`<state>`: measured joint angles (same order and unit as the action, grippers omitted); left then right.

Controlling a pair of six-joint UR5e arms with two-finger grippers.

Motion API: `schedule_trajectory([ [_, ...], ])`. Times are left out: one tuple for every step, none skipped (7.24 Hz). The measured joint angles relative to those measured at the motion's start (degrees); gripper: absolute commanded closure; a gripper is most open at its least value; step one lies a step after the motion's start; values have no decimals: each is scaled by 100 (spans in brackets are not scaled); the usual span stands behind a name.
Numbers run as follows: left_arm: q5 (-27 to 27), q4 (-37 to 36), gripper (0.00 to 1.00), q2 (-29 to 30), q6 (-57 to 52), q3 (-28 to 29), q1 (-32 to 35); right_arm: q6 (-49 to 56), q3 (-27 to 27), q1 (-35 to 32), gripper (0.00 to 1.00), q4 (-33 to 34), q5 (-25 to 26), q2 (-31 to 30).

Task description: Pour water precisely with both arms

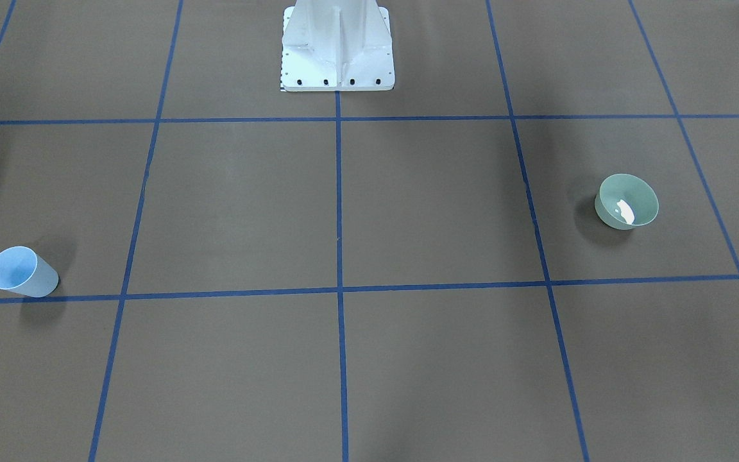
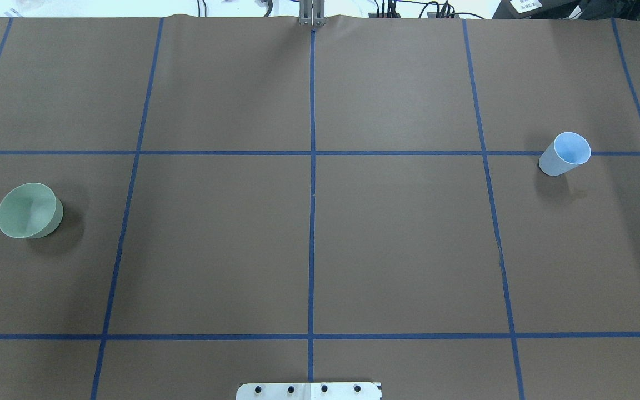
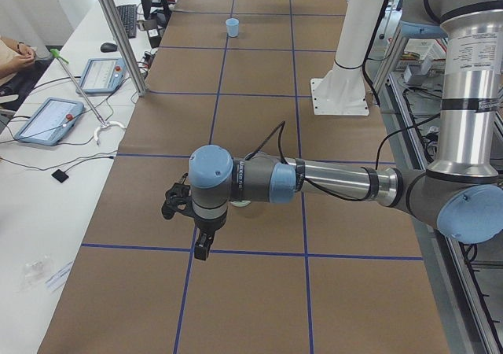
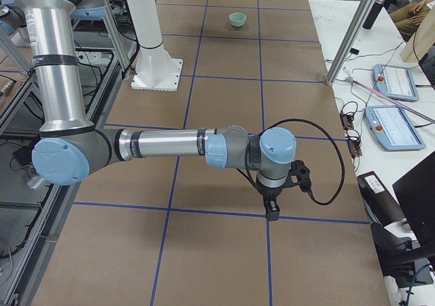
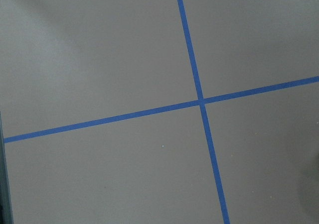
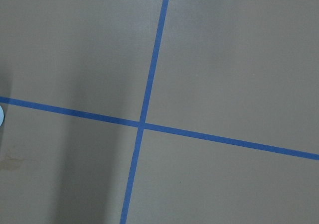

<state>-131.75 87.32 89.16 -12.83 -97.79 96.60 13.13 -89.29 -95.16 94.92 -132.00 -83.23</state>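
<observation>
Only in side views, left fingers (image 3: 203, 248) and right fingers (image 4: 272, 213): apart or together, unclear.

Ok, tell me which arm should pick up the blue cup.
Right, most likely. The blue cup stands in the robot's right half of the table, where the right arm reaches out. The left arm is over the opposite end, by the green bowl.

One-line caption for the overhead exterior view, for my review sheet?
A green bowl at far left and blue cup at far right on the brown table gridded with blue tape.
</observation>
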Motion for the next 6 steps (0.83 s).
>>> schedule_trajectory([
  [0,-1,0,-17,-2,11,0,-2,-31,0,0,0,-1,-11],
  [0,0,0,-46,-5,16,0,-5,-68,-1,0,2,-1,-31],
  [0,-1,0,-63,-8,26,-3,-13,-91,0,0,5,-6,-53],
  [-2,0,0,-69,-8,40,-4,-25,-97,3,0,8,-27,-81],
  [-5,-2,0,-75,-9,48,-3,-33,-94,5,0,8,-61,-106],
  [-8,-4,0,-79,-7,49,-1,-37,-91,6,0,9,-83,-117],
])
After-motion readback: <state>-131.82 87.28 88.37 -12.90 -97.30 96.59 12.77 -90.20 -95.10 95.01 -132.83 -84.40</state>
